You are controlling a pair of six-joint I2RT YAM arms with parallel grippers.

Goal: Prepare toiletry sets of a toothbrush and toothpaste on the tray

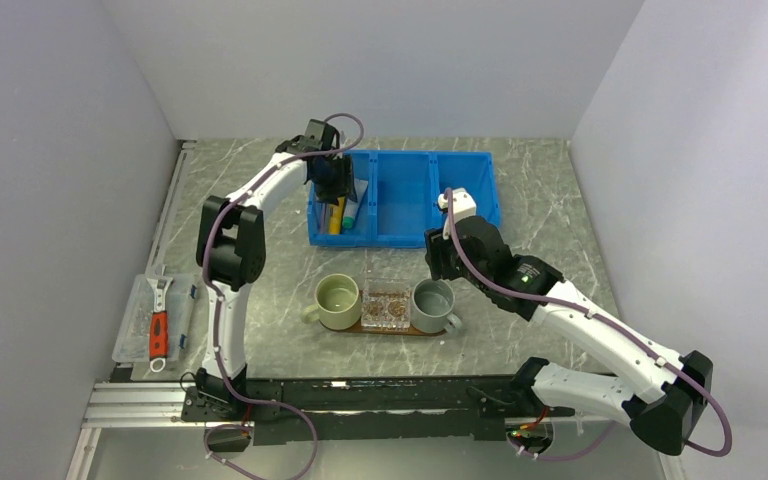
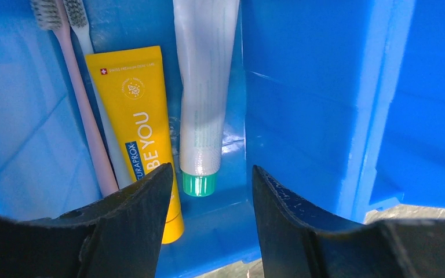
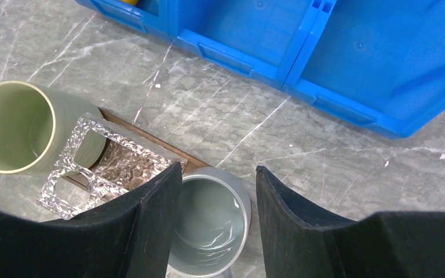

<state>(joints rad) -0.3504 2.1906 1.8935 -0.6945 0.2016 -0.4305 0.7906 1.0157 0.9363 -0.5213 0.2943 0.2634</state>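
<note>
Near the far edge of the desk, the left gripper, jaws spread, hangs over the blue bin's left compartment, where the white tube lies straight ahead, lengthwise, cap nearest, well apart from the spread right gripper above the tray.

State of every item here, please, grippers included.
left gripper: open, over the blue bin's left compartment.
right gripper: open, above the grey mug.
yellow tube: lying in that compartment, ungripped.
white tube: beside it, teal cap on.
pink toothbrush: lying in same compartment.
grey toothbrush: beside pink one.
green mug: upright, empty.
grey mug: upright, looks empty.
clear holder: upright between mugs.
tray: carries mugs and holder, no toiletries.
</note>
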